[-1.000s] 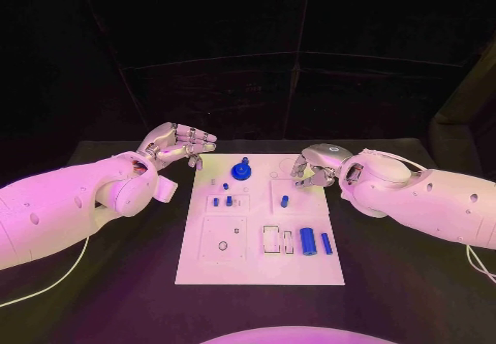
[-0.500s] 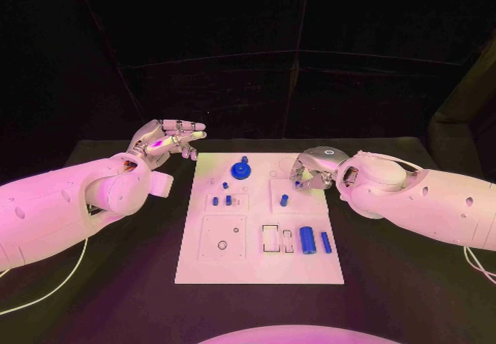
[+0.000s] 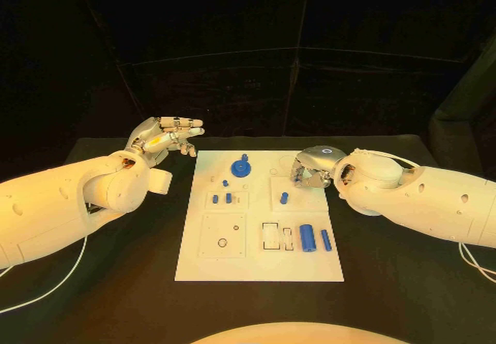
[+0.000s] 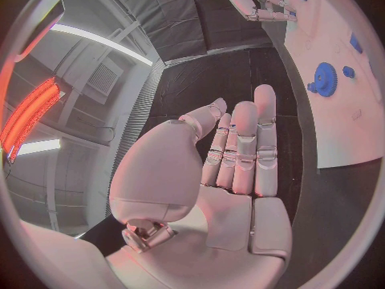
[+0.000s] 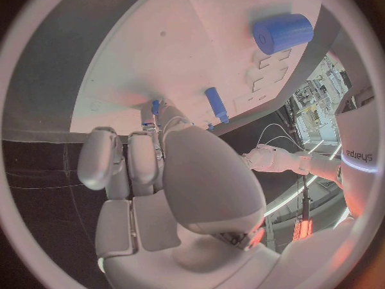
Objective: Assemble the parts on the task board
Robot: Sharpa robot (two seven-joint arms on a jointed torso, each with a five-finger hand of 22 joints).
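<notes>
Head view: white rectangular task board (image 3: 261,247) lies mid-table, small blue plastic parts (image 3: 307,239) on it. Silver left hand (image 3: 163,137) hovers off the board's far left corner, fingers extended, empty. Silver right hand (image 3: 312,167) curls down over the far right corner. Left wrist view: palm bare, blue gear (image 4: 325,79) on the board. Right wrist view: fingers bent at a small blue peg (image 5: 156,107); grip cannot be confirmed.

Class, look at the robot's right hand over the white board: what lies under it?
Under the right hand lies the white task board. A small blue part shows at its fingertips; the fingers cover whether they grip it.
</notes>
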